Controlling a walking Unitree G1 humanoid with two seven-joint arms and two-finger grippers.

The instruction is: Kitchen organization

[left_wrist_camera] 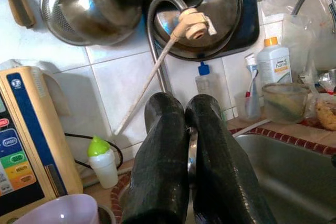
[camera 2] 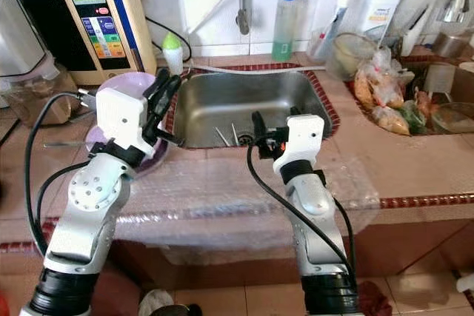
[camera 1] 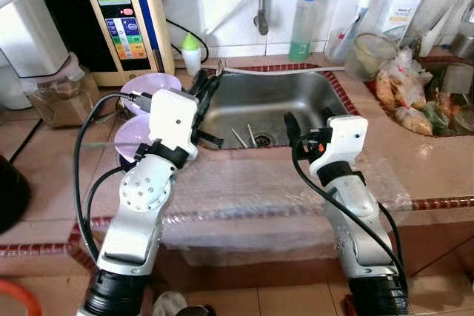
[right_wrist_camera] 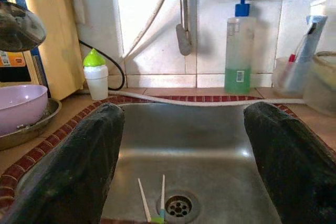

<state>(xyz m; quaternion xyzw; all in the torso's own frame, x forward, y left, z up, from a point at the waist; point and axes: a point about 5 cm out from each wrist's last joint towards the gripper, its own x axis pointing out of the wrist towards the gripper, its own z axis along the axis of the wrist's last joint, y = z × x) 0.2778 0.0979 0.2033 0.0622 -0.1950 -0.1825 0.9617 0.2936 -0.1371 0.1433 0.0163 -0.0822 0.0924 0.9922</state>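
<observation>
My left gripper (camera 1: 205, 83) hovers over the left rim of the steel sink (camera 1: 296, 98), fingers pressed together. In the left wrist view a thin sliver of shiny metal (left_wrist_camera: 192, 150) is pinched between the fingers (left_wrist_camera: 163, 150); it looks like a utensil, and the rest of it is hidden. My right gripper (camera 1: 308, 125) hangs over the sink's front edge, open wide with nothing between its fingers (right_wrist_camera: 79, 166). Two thin sticks (right_wrist_camera: 152, 198) lie in the basin by the drain (camera 1: 263, 139). Lilac bowls (camera 1: 152, 83) sit side by side on the counter behind my left arm.
A water ionizer (camera 1: 122, 16) and a small green-capped bottle (camera 1: 191, 51) stand at the back left. A green soap bottle (camera 1: 302, 26) and a white bottle (camera 1: 400, 7) line the wall. Food bags (camera 1: 404, 94) crowd the right counter. Bubble wrap (camera 1: 252, 197) covers the front counter.
</observation>
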